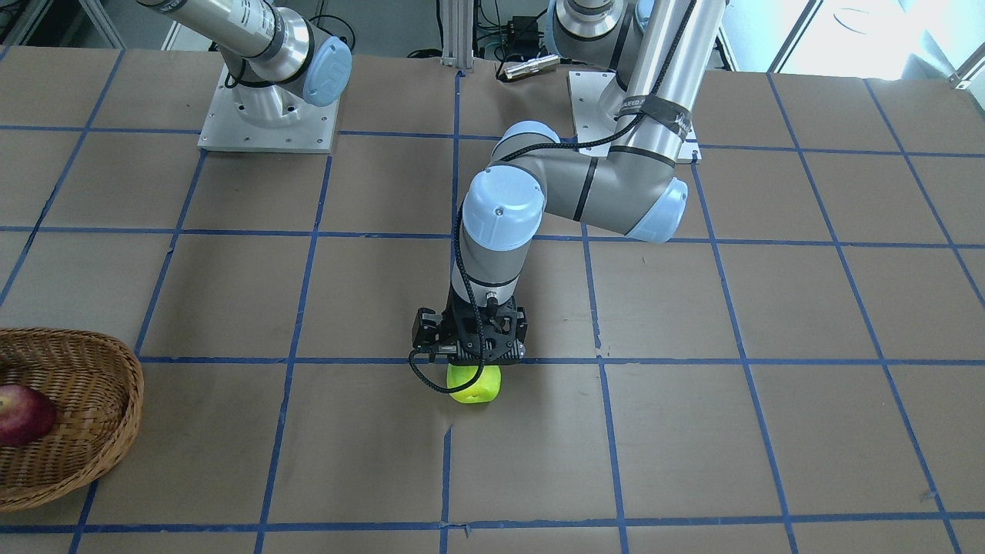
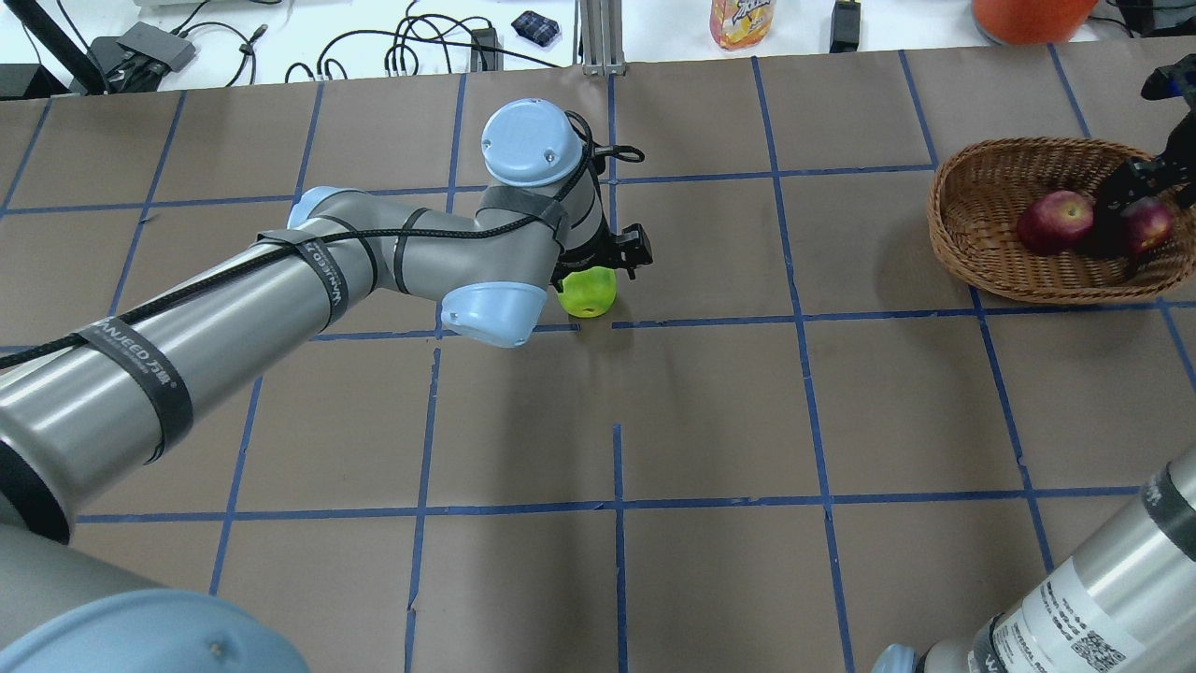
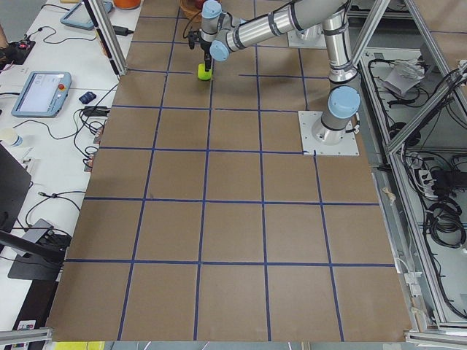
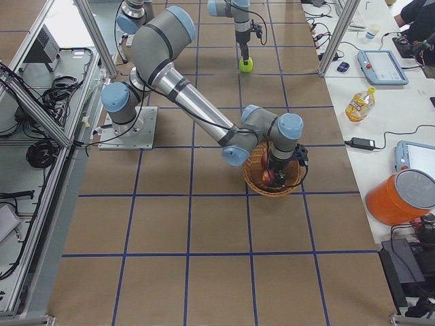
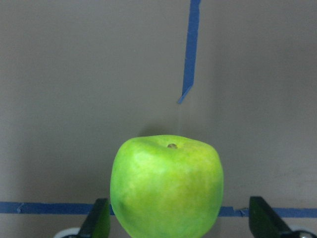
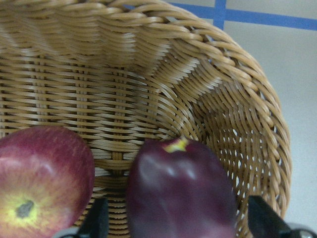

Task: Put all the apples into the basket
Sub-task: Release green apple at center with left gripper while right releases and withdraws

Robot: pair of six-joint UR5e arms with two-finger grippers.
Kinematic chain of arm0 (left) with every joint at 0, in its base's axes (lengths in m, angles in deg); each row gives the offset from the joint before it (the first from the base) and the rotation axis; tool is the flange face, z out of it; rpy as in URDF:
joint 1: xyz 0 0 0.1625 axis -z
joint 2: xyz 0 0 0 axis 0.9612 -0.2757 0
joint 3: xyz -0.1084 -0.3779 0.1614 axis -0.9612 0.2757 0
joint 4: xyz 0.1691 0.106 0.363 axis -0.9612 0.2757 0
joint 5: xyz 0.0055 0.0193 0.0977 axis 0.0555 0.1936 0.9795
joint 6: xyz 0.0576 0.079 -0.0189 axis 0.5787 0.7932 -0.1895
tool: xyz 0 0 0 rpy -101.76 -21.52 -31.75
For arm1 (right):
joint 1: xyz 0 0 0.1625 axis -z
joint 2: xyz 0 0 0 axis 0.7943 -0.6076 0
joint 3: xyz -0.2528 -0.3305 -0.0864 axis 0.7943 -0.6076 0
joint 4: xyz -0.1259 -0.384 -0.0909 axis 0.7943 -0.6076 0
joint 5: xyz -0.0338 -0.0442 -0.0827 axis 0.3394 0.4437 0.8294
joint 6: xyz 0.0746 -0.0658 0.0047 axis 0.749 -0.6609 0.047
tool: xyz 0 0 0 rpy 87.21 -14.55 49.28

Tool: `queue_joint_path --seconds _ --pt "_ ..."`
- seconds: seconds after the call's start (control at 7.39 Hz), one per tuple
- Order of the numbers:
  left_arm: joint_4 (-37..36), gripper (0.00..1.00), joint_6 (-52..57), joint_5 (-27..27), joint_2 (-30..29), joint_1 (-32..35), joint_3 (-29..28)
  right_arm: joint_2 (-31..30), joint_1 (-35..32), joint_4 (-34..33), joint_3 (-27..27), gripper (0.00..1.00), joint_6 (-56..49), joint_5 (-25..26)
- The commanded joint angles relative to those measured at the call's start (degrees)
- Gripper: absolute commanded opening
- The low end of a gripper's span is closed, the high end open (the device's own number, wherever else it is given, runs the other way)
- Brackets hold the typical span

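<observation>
The yellow-green apple (image 5: 167,188) sits on the table near its middle and also shows in the overhead view (image 2: 587,292). My left gripper (image 2: 594,269) is straight above it and open, with a finger (image 5: 99,220) on each side and gaps to the apple. The wicker basket (image 2: 981,206) stands at the table's right end. In it lie the red apple (image 2: 1056,221) and the maroon apple (image 6: 181,193). My right gripper (image 2: 1140,210) reaches into the basket, open, with its fingers (image 6: 260,218) either side of the maroon apple, not touching it.
The table is covered in brown paper with a blue tape grid (image 2: 617,505). A bottle (image 2: 741,19), an orange container (image 2: 1028,14) and cables lie beyond the far edge. My left arm's forearm (image 2: 234,308) stretches across the left half.
</observation>
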Motion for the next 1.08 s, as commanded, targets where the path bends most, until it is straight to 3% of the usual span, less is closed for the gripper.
queue_joint_path --seconds 0.0,0.14,0.41,0.54,0.68,0.95 --pt "5.6 1.0 1.4 -5.0 6.9 -5.8 -0.2 -4.4 -0.5 5.4 -1.4 1.0 0.0 -0.5" --pt "10.2 1.0 7.4 -4.5 11.2 -8.4 0.4 -7.1 -2.0 9.6 -2.0 1.0 0.3 -0.8" --pt "23.1 1.0 15.8 -0.9 19.5 -14.9 -1.4 -12.7 -11.9 18.3 -1.1 1.0 4.0 -0.6" --pt "36.5 1.0 17.3 6.0 25.4 -15.9 -2.1 -14.5 -17.0 20.9 -1.1 1.0 15.0 -0.8" --pt "41.5 1.0 20.1 10.3 29.0 -17.9 -3.2 -14.9 -23.3 21.1 -1.1 1.0 21.8 -0.8" --pt "42.9 1.0 21.0 5.6 31.5 -20.0 -3.3 -13.2 -34.8 19.6 -1.4 1.0 37.7 -3.3"
